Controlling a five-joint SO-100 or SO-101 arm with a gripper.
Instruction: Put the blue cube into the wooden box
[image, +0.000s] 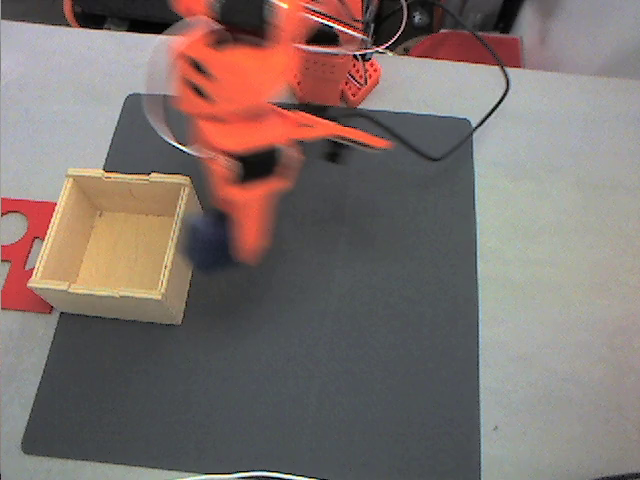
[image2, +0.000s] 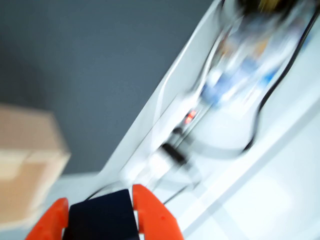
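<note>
In the fixed view my orange gripper (image: 215, 250) is motion-blurred just right of the wooden box (image: 120, 245), with the blue cube (image: 205, 243) a dark smear at its tip. The wrist view shows the blue cube (image2: 102, 217) wedged between my two orange fingers (image2: 150, 210), so the gripper (image2: 100, 220) is shut on it. The wooden box (image2: 25, 170) appears blurred at the left edge of that view. The box is open-topped and empty inside.
A dark grey mat (image: 330, 330) covers most of the table. A flat red cut-out piece (image: 18, 250) lies left of the box. A black cable (image: 480, 110) runs from the arm's base (image: 335, 70) across the mat's far right corner.
</note>
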